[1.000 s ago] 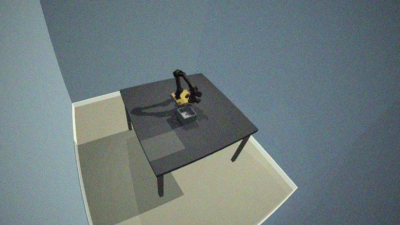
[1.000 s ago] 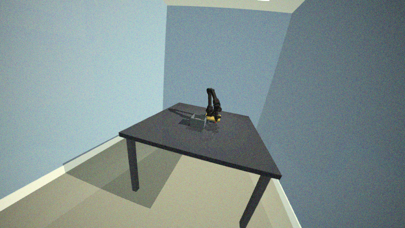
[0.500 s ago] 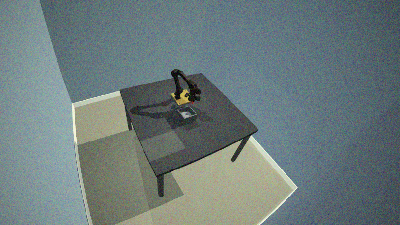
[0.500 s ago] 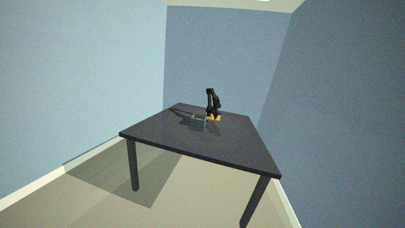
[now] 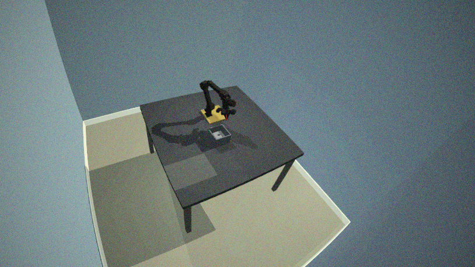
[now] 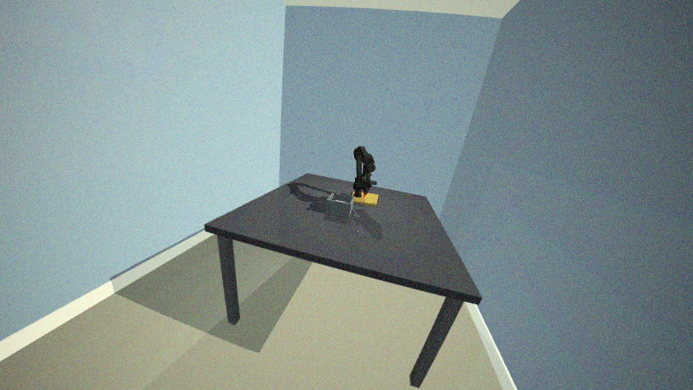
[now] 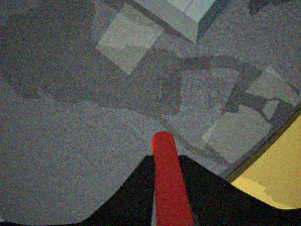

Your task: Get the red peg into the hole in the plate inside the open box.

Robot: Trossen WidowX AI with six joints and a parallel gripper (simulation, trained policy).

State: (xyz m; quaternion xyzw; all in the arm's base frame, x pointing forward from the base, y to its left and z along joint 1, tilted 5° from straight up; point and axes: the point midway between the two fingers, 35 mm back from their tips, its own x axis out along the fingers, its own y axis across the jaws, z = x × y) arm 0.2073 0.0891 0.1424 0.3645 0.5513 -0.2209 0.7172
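On my feeds the slim, round-ended red peg (image 5: 226, 117) (image 6: 364, 195) (image 7: 170, 180) is clamped between the gripper's fingers, outside the open grey box (image 5: 220, 141) (image 6: 339, 207). I see a pale plate (image 5: 216, 135) with a dark hole at the box's bottom.
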